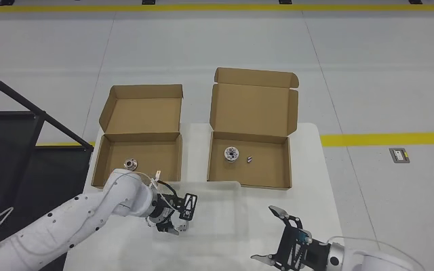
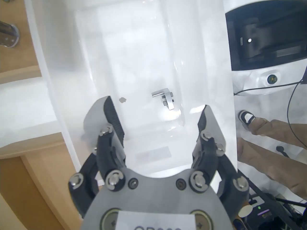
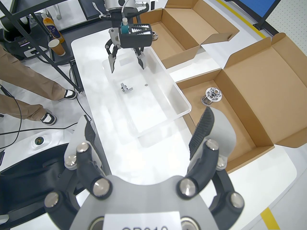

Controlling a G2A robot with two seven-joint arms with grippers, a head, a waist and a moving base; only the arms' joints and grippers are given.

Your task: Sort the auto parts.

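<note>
- Left pincer [image 3: 127,69] hung spread and empty above the clear plastic tray [image 3: 180,92] on the tabletop [image 1: 312,196]; right pincer [image 3: 147,117], likewise spread and empty, stood over the tabletop's near right part, well apart from the tray's contents
- Parts left to sort: a small metal bracket [image 2: 165,98] lay flat on the tray floor, with a tiny dark piece [image 2: 122,100] near it; already boxed were a flanged round part [image 1: 130,162] in the left cardboard box [image 1: 159,159], and a round hub [image 1: 232,154] beside a short bolt [image 1: 249,160] in the right cardboard box [image 1: 271,169]
- Risk, slip: the bracket looked thin and low on a smooth floor, so closing pads would probably skate over it or flick it aside
- Risk, tray: the tray seemed light; a fingertip catching its wall or pressing its floor could shove or tip it toward the boxes
- Risk, tiny piece: likely too small to pinch surely, and easily overlooked
- Risk, sorting: which box suited the bracket could not be told, so a misplacement was possible
- Writing: a white label sat on each pincer's base, cut off by the frame edge; a pale sticker [image 2: 153,153] on the tray's end wall bore print too faint to read
</note>
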